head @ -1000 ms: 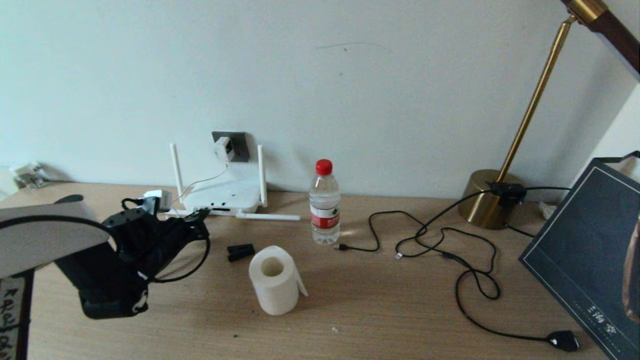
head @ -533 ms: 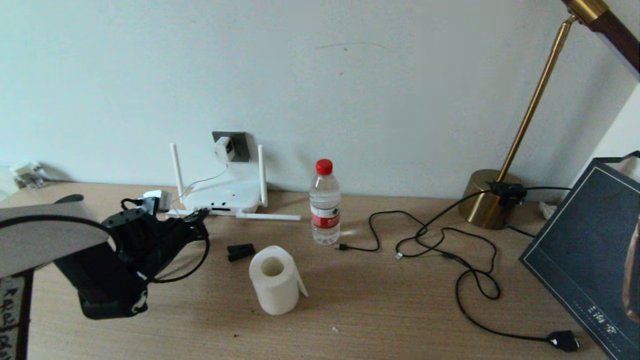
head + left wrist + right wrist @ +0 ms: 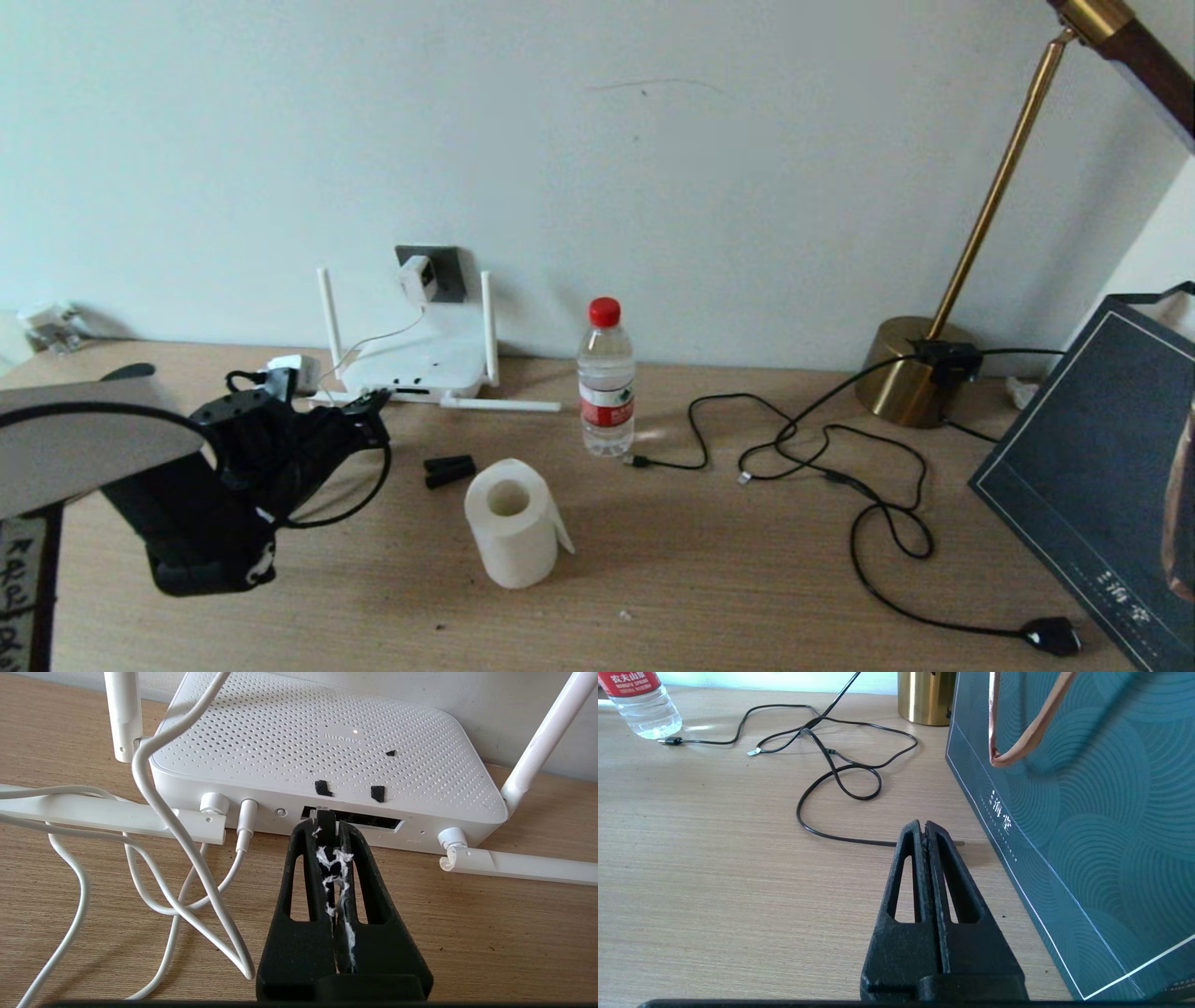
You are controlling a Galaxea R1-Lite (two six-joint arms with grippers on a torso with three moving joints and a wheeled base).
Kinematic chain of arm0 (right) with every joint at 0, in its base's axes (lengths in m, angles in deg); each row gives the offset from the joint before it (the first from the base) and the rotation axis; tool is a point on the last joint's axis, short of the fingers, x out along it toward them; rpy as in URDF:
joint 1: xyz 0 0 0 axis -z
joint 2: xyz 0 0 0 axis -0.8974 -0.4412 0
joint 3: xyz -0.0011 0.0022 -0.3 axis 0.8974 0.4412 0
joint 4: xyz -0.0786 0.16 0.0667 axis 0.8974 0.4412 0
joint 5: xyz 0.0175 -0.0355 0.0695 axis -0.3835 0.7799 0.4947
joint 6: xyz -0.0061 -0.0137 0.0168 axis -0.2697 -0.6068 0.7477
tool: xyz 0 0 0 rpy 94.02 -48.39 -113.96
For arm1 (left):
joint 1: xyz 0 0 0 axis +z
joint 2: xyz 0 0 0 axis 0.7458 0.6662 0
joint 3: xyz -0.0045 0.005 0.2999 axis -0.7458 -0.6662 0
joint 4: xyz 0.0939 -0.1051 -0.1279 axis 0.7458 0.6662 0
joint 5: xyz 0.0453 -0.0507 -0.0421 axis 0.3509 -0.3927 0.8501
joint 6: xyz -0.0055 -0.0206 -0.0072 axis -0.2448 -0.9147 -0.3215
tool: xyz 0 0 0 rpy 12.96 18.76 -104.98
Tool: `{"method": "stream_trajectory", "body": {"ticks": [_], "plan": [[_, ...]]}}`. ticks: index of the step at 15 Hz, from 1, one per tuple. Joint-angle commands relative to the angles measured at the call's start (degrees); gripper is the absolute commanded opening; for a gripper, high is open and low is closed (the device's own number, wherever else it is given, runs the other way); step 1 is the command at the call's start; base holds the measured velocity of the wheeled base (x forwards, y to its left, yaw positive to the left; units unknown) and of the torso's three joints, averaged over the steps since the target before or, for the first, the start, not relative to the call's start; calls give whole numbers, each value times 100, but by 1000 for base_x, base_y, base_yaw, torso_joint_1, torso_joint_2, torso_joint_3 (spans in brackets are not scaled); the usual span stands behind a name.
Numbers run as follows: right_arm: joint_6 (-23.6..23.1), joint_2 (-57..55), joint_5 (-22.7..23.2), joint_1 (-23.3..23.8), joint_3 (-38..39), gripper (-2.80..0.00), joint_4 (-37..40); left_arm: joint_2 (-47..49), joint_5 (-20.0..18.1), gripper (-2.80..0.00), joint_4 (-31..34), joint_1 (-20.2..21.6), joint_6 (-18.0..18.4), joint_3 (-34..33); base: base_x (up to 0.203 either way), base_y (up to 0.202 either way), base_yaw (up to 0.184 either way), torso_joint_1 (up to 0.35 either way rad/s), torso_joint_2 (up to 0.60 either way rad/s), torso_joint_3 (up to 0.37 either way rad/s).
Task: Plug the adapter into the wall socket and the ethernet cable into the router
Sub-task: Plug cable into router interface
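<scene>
The white router (image 3: 415, 371) lies against the wall under the dark grey wall socket (image 3: 446, 268). The white adapter (image 3: 417, 277) sits in that socket, and its thin cord hangs down to the router. My left gripper (image 3: 373, 403) is at the router's port edge, shut on the ethernet cable (image 3: 366, 493), which loops back under the arm. In the left wrist view the left gripper (image 3: 325, 829) pinches the black boot (image 3: 325, 819), and the clear tip touches the left end of the dark port strip (image 3: 373, 822). My right gripper (image 3: 923, 828) rests shut and empty beside the bag.
A toilet roll (image 3: 512, 523) and a small black clip block (image 3: 449, 469) stand in front of the router, and a water bottle (image 3: 606, 378) stands right of it. Thin black cables (image 3: 822, 448) sprawl toward the brass lamp base (image 3: 910, 369). A teal bag (image 3: 1102, 467) stands far right. White cord loops (image 3: 154, 858) lie beside the left gripper.
</scene>
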Motion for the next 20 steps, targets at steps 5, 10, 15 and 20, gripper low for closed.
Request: {"method": "stream_trajectory", "body": {"ticks": [5, 10, 15, 20], "plan": [[-1, -9, -2, 1, 0, -280, -2, 1, -8, -280, -47, 3, -5, -1, 0, 0, 0, 0, 0, 0], [-1, -9, -2, 1, 0, -280, -2, 17, -8, -280, -47, 3, -5, 8, 0, 0, 0, 0, 0, 0], [-1, -2, -2, 1, 0, -280, -2, 18, 0, -280, -47, 12, -5, 25, 0, 0, 0, 0, 0, 0], [-1, -9, -2, -7, 0, -280, -2, 19, -8, -280, -47, 12, -5, 25, 0, 0, 0, 0, 0, 0]]}}
